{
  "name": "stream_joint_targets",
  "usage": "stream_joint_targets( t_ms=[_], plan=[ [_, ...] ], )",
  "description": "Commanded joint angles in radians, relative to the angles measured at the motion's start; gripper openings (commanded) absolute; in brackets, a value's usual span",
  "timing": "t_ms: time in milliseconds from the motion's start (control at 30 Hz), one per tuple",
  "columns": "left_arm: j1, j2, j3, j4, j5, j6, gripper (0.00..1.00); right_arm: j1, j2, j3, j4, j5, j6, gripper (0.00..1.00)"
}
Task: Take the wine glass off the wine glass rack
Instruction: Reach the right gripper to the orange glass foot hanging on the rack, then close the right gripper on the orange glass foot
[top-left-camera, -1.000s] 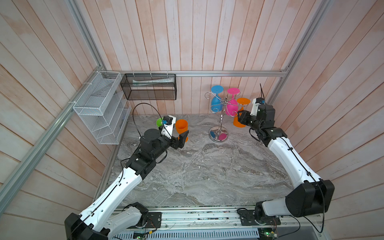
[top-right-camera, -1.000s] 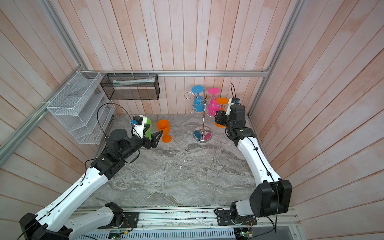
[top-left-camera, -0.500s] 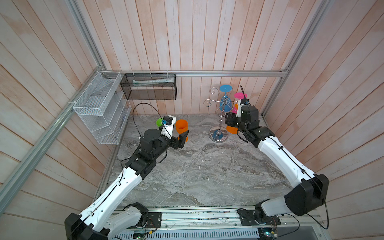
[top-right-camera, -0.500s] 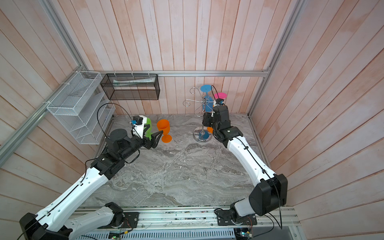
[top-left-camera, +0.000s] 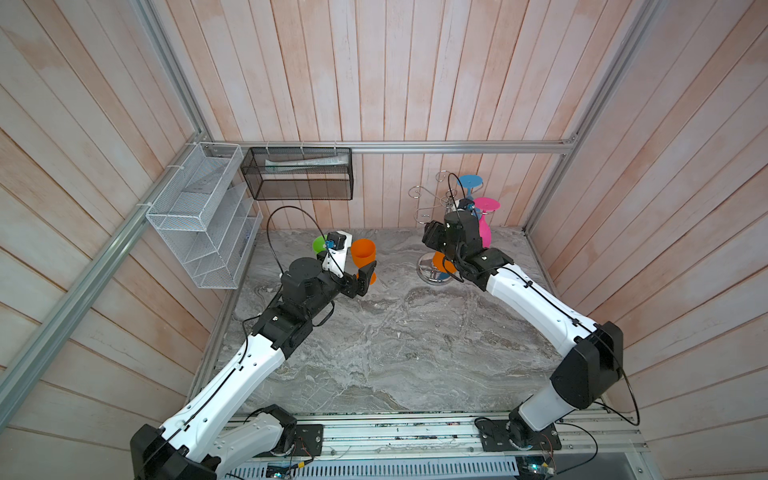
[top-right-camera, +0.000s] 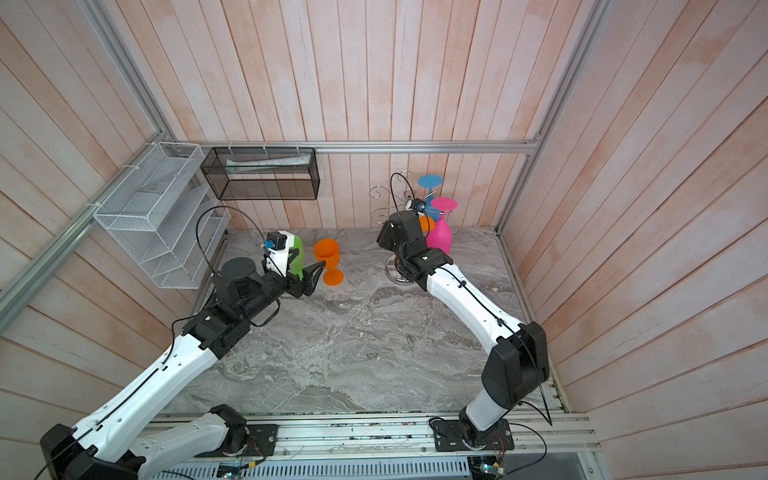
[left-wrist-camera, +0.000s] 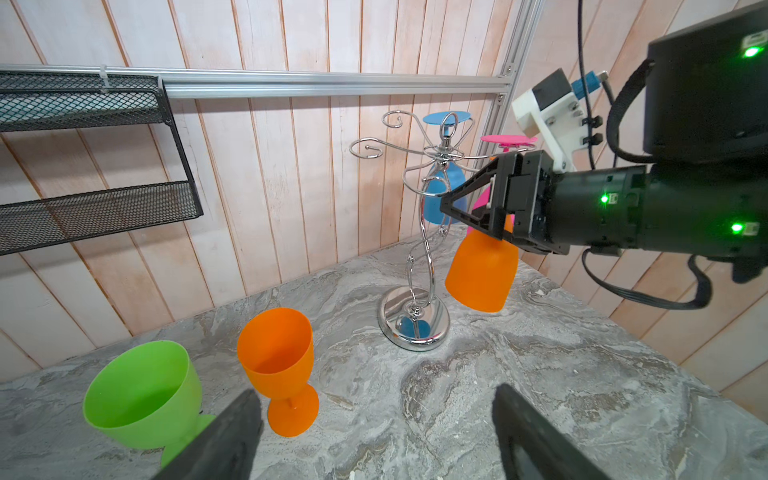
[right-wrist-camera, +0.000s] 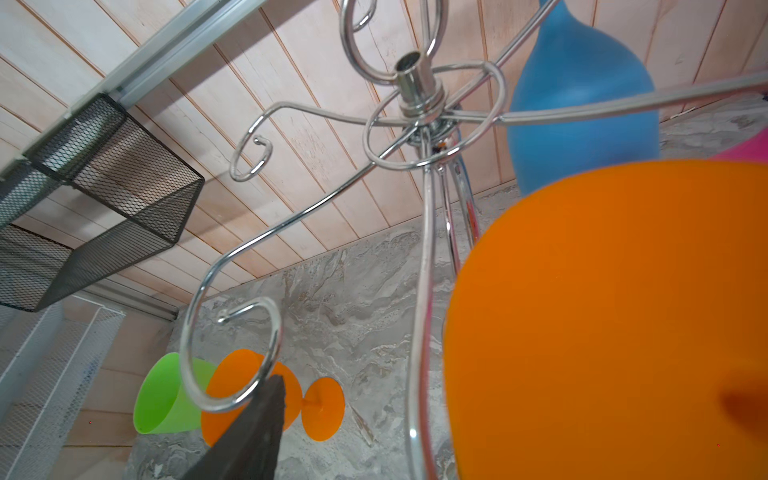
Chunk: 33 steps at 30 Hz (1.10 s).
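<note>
The right gripper (left-wrist-camera: 465, 205) is empty beside an upside-down orange plastic wine glass (left-wrist-camera: 482, 270) on the tall chrome wire wine glass rack (left-wrist-camera: 434, 320)
Its jaws are open near the glass's stem, and the bowl hangs mouth-down and tilted, just beside the rack's twisted stem and clear of the grey marble tabletop (top-left-camera: 415, 345); the foot is hidden behind the gripper. A blue glass (left-wrist-camera: 440, 203) and a pink glass (top-right-camera: 439, 237) hang inverted from the rack's curled arms. The left gripper (left-wrist-camera: 374, 436) is spread wide and empty, well above the table near an upright orange goblet (left-wrist-camera: 276, 349) and an upright green plastic cup (left-wrist-camera: 141, 390), both standing well apart from the rack
</note>
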Motion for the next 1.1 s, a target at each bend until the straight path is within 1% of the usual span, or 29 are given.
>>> stream_joint_targets(
  t_ms=[0,133,267,500,600,700,900,1000,1067],
  plan=[
    [-0.001,0.004,-0.016,0.018,-0.009,0.013,0.89,0.011,-0.025,0.038,0.042,0.029,0.064,0.64],
    [0.002,0.002,-0.016,0.023,-0.002,0.013,0.89,0.028,-0.083,-0.036,0.099,0.021,0.129,0.64],
    [0.003,0.001,-0.020,0.025,-0.005,0.016,0.89,0.053,-0.119,-0.072,0.130,0.000,0.160,0.64],
    [0.002,-0.002,-0.023,0.028,-0.005,0.019,0.89,0.094,-0.150,-0.072,0.124,-0.026,0.162,0.64],
    [0.002,-0.007,-0.028,0.032,-0.002,0.021,0.89,0.112,-0.170,-0.071,0.129,-0.041,0.140,0.60],
    [0.003,-0.008,-0.030,0.034,0.005,0.025,0.88,0.128,-0.200,-0.063,0.129,-0.034,0.113,0.59],
    [-0.002,-0.010,-0.039,0.044,0.033,0.026,0.89,0.122,-0.262,-0.040,0.088,-0.053,0.070,0.58],
    [-0.009,-0.013,-0.043,0.048,0.044,0.028,0.89,0.081,-0.300,-0.056,0.071,-0.093,0.076,0.58],
    [-0.014,-0.014,-0.046,0.049,0.049,0.030,0.89,0.031,-0.333,-0.088,0.073,-0.143,0.091,0.57]
  ],
)
